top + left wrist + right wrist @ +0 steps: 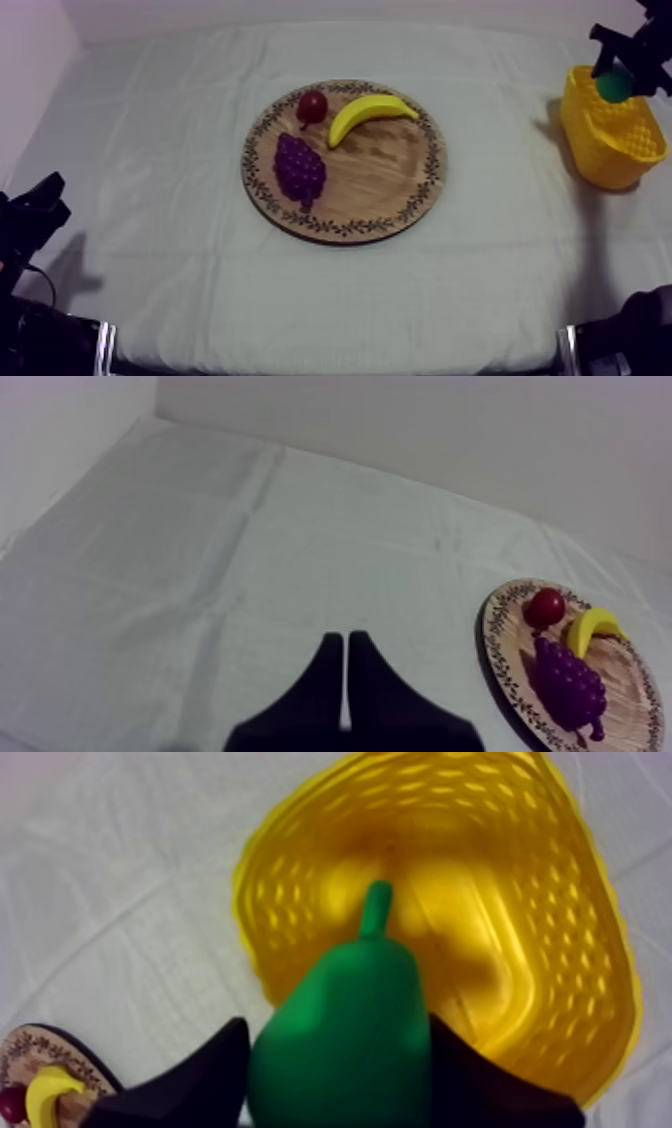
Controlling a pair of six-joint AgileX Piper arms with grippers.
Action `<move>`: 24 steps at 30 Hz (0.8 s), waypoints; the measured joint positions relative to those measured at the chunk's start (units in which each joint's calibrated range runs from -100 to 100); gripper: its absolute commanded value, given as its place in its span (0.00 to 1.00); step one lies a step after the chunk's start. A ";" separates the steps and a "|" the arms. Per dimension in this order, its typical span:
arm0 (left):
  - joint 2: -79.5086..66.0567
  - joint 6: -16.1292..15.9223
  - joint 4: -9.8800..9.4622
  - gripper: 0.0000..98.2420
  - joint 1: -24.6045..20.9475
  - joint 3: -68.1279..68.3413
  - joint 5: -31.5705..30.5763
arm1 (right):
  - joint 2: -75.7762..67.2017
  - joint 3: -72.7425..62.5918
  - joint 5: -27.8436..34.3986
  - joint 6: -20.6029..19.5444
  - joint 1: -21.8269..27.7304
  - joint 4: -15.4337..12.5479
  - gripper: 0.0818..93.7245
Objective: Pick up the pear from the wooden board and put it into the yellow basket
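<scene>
1. Your right gripper [338,1047] pinches the pear [345,1012] between its two fingers. The pear's lower end and the finger bases are cut off.
2. Just beyond those fingertips, the pear's stem points into the yellow basket [570,942], and the fruit hides part of the basket's floor.
3. Your left gripper [346,644] has its fingers pressed together over bare cloth [250,556].
4. Farther ahead, off to that gripper's right, lies the wooden board [497,638], partly cut off. It carries the grapes [568,681], banana [590,628] and small red fruit [545,607].
</scene>
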 measured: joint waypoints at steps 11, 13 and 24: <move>0.00 0.00 0.00 0.00 0.00 0.00 0.00 | -0.43 0.22 -0.69 1.95 0.95 0.87 0.85; 0.00 0.00 0.00 0.00 0.00 0.00 0.00 | -2.31 0.70 -0.39 2.69 0.87 0.48 0.84; 0.00 0.00 0.00 0.00 0.00 0.00 0.00 | -17.34 7.13 -2.42 3.32 -3.14 0.73 0.59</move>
